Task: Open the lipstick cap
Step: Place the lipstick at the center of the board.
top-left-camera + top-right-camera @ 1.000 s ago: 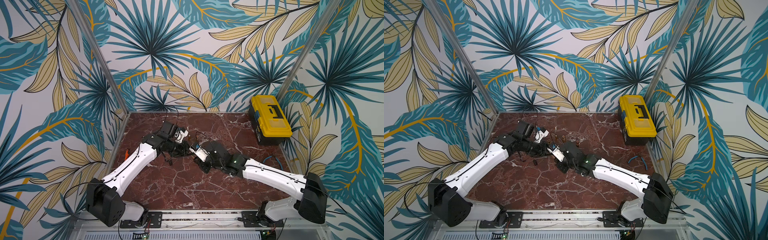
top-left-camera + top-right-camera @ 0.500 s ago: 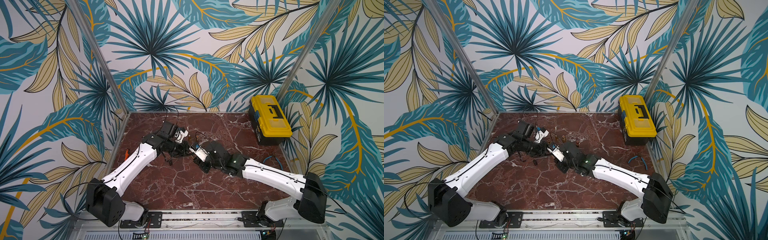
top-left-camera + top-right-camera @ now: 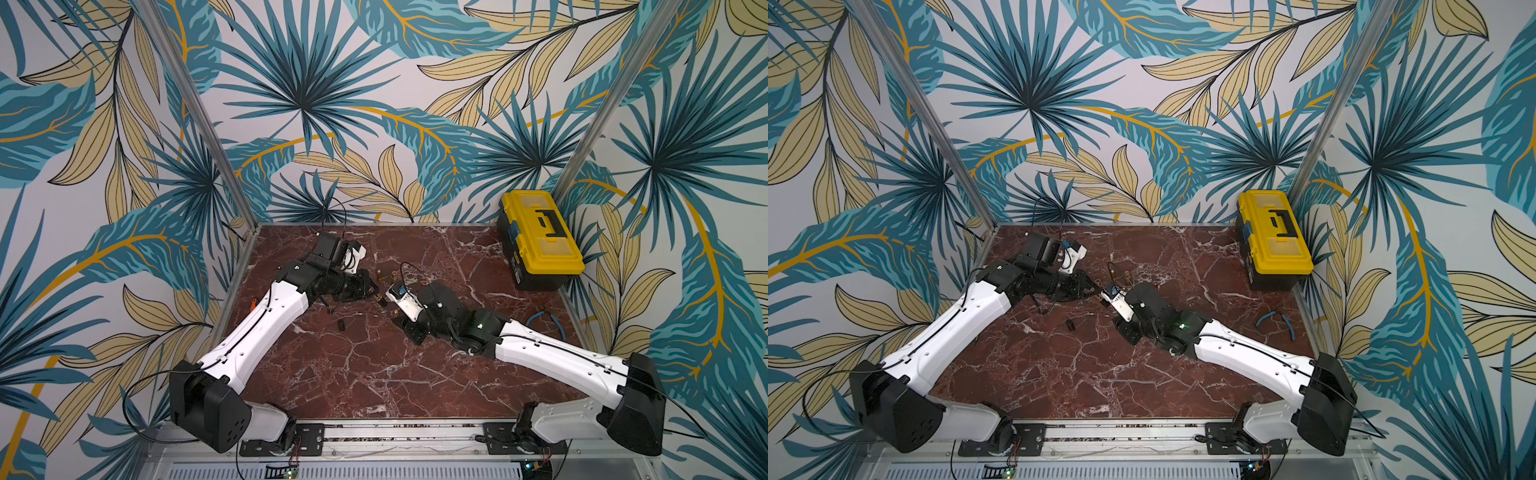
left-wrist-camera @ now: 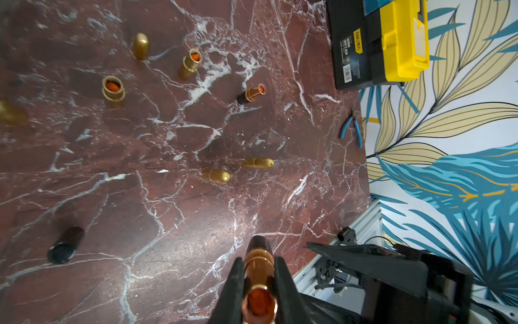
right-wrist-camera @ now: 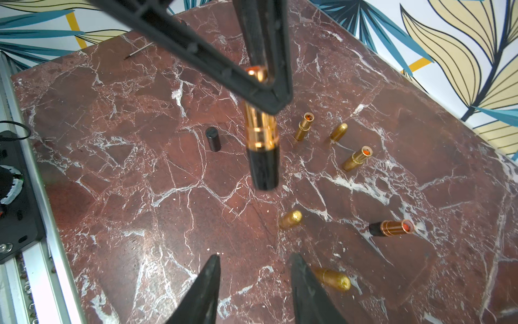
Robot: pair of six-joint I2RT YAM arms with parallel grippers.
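Two white robot arms meet low over a red marble counter (image 5: 140, 210). The left gripper (image 4: 258, 263) holds a lipstick (image 5: 262, 131) in the air above the counter. Its jaws are clamped on the rose-gold sleeve, which leaves the black base sticking out free toward the other arm. In the left wrist view the sleeve's open end shows orange colour inside, so this lipstick appears to be uncapped already. The right gripper (image 5: 255, 262) sits just short of the black base and in line with it. Its jaws are apart, empty and touching nothing, as if placed to close on that end. A black cap (image 5: 213, 139) stands upright on the counter, near the held lipstick and clear of both grippers. Gold caps (image 5: 291, 219) and open lipsticks (image 5: 389, 227) lie scattered further off, probably set aside once separated.
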